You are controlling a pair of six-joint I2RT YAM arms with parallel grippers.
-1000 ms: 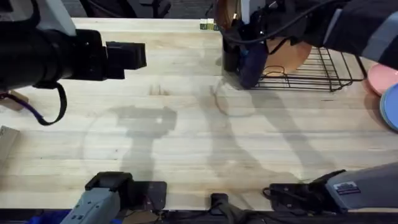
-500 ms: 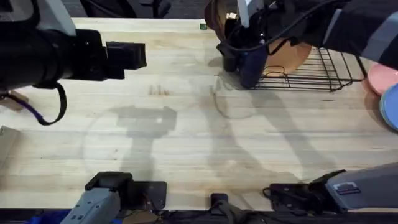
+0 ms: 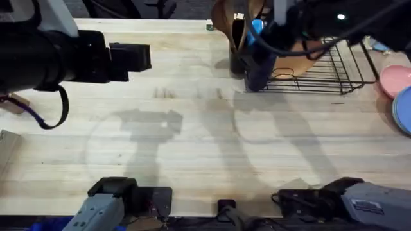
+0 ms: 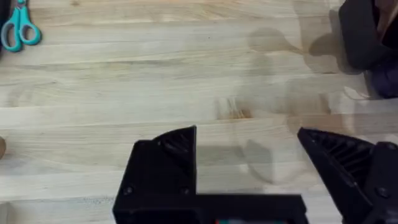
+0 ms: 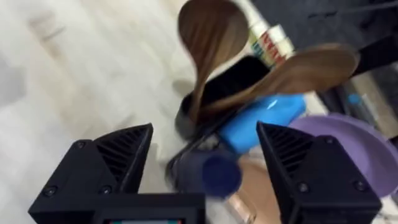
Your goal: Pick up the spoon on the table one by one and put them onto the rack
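- We find the right gripper (image 5: 202, 155) released above the rack (image 3: 321, 70), two spoons (image 5: 208, 37) standing in its cup (image 5: 230, 81)
- We find the left gripper (image 4: 249, 162) released over bare table (image 4: 124, 74)

**No readable text**

A white label (image 5: 268, 42) with red and green print sits just beyond the right gripper (image 5: 205, 163), behind the spoon (image 5: 208, 37), but its letters blur past reading. A pale sticker (image 3: 367, 206) on the right arm's base carries dark marks, too small to make out.
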